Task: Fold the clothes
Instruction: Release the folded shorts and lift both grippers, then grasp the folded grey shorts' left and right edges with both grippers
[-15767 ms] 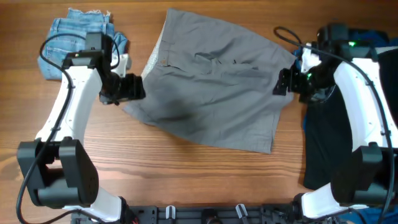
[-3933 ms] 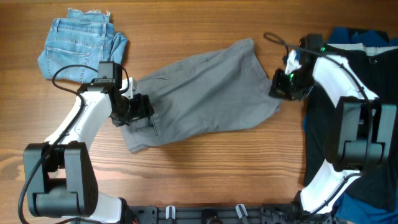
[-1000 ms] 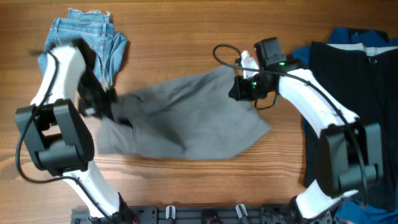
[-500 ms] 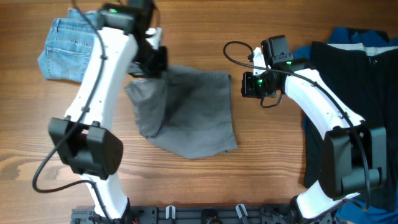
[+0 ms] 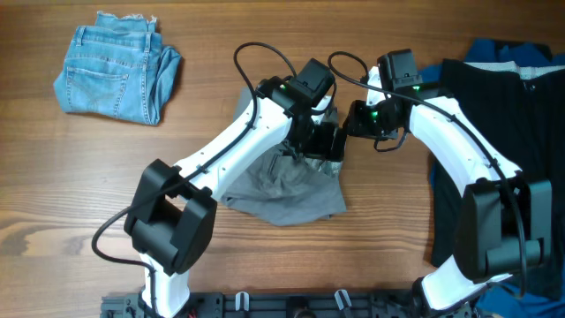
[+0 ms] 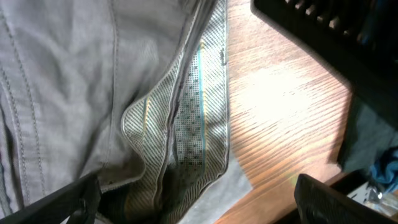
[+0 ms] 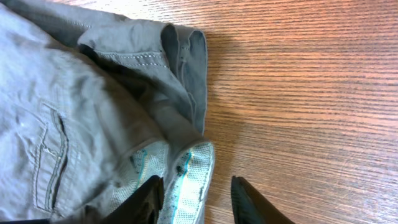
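The grey shorts (image 5: 284, 187) lie bunched and folded over in the middle of the table, partly under my left arm. My left gripper (image 5: 323, 143) is at their right edge, open, its fingers wide apart over the paler inner waistband (image 6: 186, 124). My right gripper (image 5: 357, 120) is just right of it, open. Its fingers (image 7: 196, 194) straddle the pale mesh waistband edge (image 7: 186, 171) where the grey cloth (image 7: 74, 112) ends. In the left wrist view the grey cloth (image 6: 68, 74) fills the left side.
Folded light-blue denim shorts (image 5: 115, 60) lie at the back left. Large black and blue garments (image 5: 494, 132) cover the right edge of the table. Bare wood (image 5: 265, 265) runs along the front. The two grippers are close together.
My left arm has swung from the back left across to the shorts' right edge, beside my right gripper. The shorts are more bunched and folded over.
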Robot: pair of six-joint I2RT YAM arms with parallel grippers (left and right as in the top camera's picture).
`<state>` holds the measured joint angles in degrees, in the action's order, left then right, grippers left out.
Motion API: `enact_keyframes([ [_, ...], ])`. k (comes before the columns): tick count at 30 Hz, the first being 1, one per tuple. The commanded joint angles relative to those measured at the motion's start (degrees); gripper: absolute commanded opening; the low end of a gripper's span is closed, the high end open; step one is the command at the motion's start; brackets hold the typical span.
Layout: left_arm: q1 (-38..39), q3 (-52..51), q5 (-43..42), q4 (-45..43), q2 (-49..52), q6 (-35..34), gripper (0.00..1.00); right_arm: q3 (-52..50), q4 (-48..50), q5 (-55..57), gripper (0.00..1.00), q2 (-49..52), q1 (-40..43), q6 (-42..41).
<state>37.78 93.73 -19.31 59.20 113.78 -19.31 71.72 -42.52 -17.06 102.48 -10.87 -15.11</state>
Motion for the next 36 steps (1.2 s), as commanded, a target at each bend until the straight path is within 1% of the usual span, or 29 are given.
enact_keyframes([
  [1, -6.3, 7.4, 0.9, 7.6, -3.1, 2.6, 1.00, -0.1, -0.7, 0.7, 0.46, -0.6, 0.0, 3.6],
  [3, -11.3, 10.8, 3.3, 10.9, -5.8, 2.6, 1.00, -0.1, -0.8, -6.9, 0.49, -0.7, 0.0, 8.9],
  [5, -15.7, 10.9, 4.0, 11.6, -7.8, 3.0, 1.00, -0.1, -1.0, -23.3, 0.50, -0.7, -0.2, 18.0],
  [6, -18.0, 10.9, 4.0, 12.8, -7.9, 4.4, 0.91, -0.1, -1.1, -29.8, 0.50, -0.7, -0.7, 19.4],
  [7, -19.6, 10.8, 4.0, 14.1, -7.9, 5.9, 0.74, -0.1, -1.0, -33.2, 0.48, -0.7, -1.5, 19.4],
  [8, -21.4, 9.9, 4.0, 14.8, -7.7, 7.0, 0.50, -0.1, -1.0, -32.9, 0.41, -0.7, -2.9, 18.4],
  [9, -22.6, 8.7, 4.0, 14.9, -7.7, 7.0, 0.25, -0.1, -0.5, -29.1, 0.36, -0.6, -4.8, 16.5],
  [11, -24.0, 5.5, 4.0, 13.7, -7.6, 7.7, 0.04, -0.1, 1.1, -21.1, 0.35, -0.2, -8.7, 13.9],
  [13, -24.3, 2.3, 4.0, 12.2, -7.6, 10.3, 0.04, -0.1, 1.4, -18.3, 0.36, 1.1, -12.3, 13.4],
  [14, -24.3, 0.7, 3.9, 11.4, -7.6, 10.4, 0.05, -0.1, 1.0, -17.7, 0.36, 1.7, -13.4, 13.4],
  [15, -24.3, -1.8, 3.7, 10.6, -7.5, 10.3, 0.10, -0.1, -1.5, -15.6, 0.30, 3.4, -15.5, 13.4],
  [16, -24.2, -4.0, 3.7, 10.1, -7.5, 10.3, 0.13, -0.1, -6.4, -11.4, 0.20, 4.5, -16.6, 10.8],
  [17, -24.2, -5.5, 3.7, 10.0, -7.4, 10.3, 0.15, -0.1, -11.0, -6.8, 0.14, 5.0, -16.7, 6.8],
  [18, -24.2, -7.3, 3.3, 9.8, -7.4, 10.3, 0.15, -0.1, -17.4, 0.0, 0.07, 5.3, -16.5, 1.2],
  [19, -24.2, -8.9, 2.2, 9.5, -7.4, 10.3, 0.15, -0.1, -21.6, 4.1, 0.07, 5.3, -16.3, -2.2],
  [20, -24.2, -10.8, 0.5, 8.5, -7.4, 10.3, 0.16, -0.1, -23.4, 5.4, 0.07, 5.3, -16.0, -3.7],
  [23, -24.0, -16.9, -5.0, 3.1, -7.3, 10.3, 0.18, -0.2, -20.6, 5.5, 0.04, 5.3, -15.7, -9.4],
  [24, -24.0, -20.3, -8.0, -0.2, -7.3, 10.3, 0.20, -0.2, -18.2, 5.4, 0.04, 5.3, -15.7, -12.3],
  [26, -24.0, -25.6, -9.4, -4.5, -7.3, 10.3, 0.21, 0.0, -16.2, 4.6, 0.04, 5.2, -15.7, -11.7],
  [27, -24.0, -28.3, -9.4, -6.4, -7.3, 10.3, 0.20, 0.6, -16.3, 4.3, 0.04, 5.1, -15.5, -10.1],
  [29, -24.0, -34.1, -9.4, -10.6, -7.3, 10.2, 0.08, 2.6, -16.8, 2.3, 0.04, 3.9, -15.2, -5.1],
  [30, -24.0, -37.3, -9.4, -13.3, -7.3, 9.7, 0.04, 4.0, -17.2, 1.6, 0.04, 3.0, -15.2, -3.2],
  [32, -24.0, -40.6, -9.4, -16.5, -7.3, 9.6, 0.04, 7.0, -17.8, 0.0, 0.04, 0.0, -15.2, 0.0],
  [34, -24.0, -40.9, -9.6, -17.0, -7.3, 9.5, 0.04, 8.4, -17.2, -5.9, 0.04, -3.6, -15.2, 3.3],
  [36, -24.1, -40.8, -9.9, -18.0, -7.3, 9.4, 0.04, 8.4, -16.5, -7.8, 0.05, -4.9, -15.9, 3.0],
])
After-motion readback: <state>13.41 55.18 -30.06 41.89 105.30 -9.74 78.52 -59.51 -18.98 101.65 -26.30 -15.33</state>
